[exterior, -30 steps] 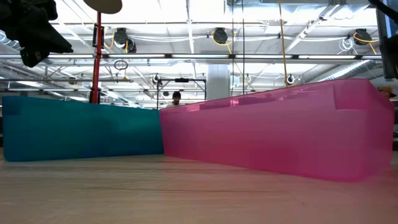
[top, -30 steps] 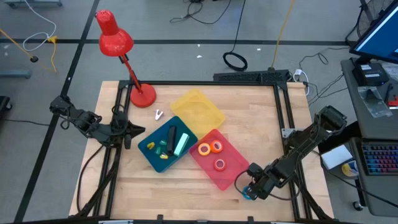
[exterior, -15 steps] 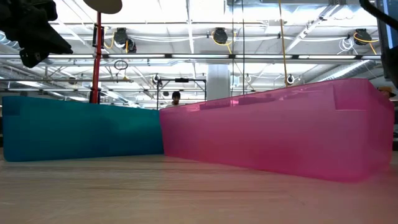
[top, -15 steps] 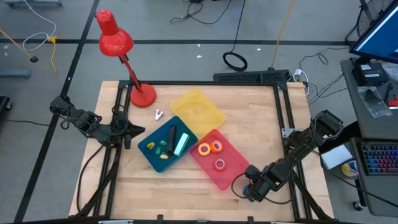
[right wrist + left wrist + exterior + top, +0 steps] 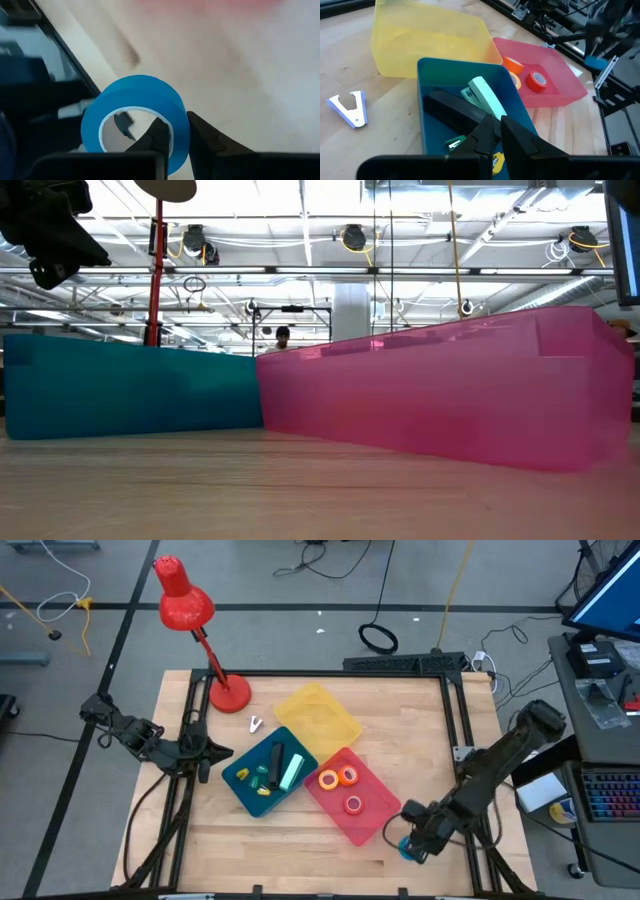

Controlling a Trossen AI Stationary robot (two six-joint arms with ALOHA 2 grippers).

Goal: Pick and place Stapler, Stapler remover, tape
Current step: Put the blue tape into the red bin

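Desk (image 5: 320, 850): pale wood top inside a dark frame, both arms mounted at its sides.

Right tool (image 5: 408, 845): low at the near right corner of the desk, just off the pink tray's near end. Fingers pinched on the wall of a blue tape roll (image 5: 135, 120), one finger inside the ring and one outside (the right wrist view shows this plainly); the roll shows as a blue spot at the tool (image 5: 405, 848) in the high view.

Left tool (image 5: 496, 131): at the desk's left edge, beside the teal tray, waiting. Its two dark fingers lie together with no gap, gripping nothing.

Teal tray (image 5: 235, 780): middle of the desk, touching the pink tray. Holds a black stapler (image 5: 276, 762), a pale green stapler (image 5: 292, 770) alongside it, and small green and yellow items.

Pink tray (image 5: 365, 825): right of the teal one. Holds two orange tape rolls (image 5: 338, 778) side by side and a red tape roll (image 5: 353, 804) nearer the front.

Yellow tray (image 5: 318, 712): behind the other two, touching the teal tray.

White staple remover (image 5: 255, 724): loose on the desk, between the lamp base and the yellow tray.

Red lamp (image 5: 185, 605): base at the far left corner of the desk.
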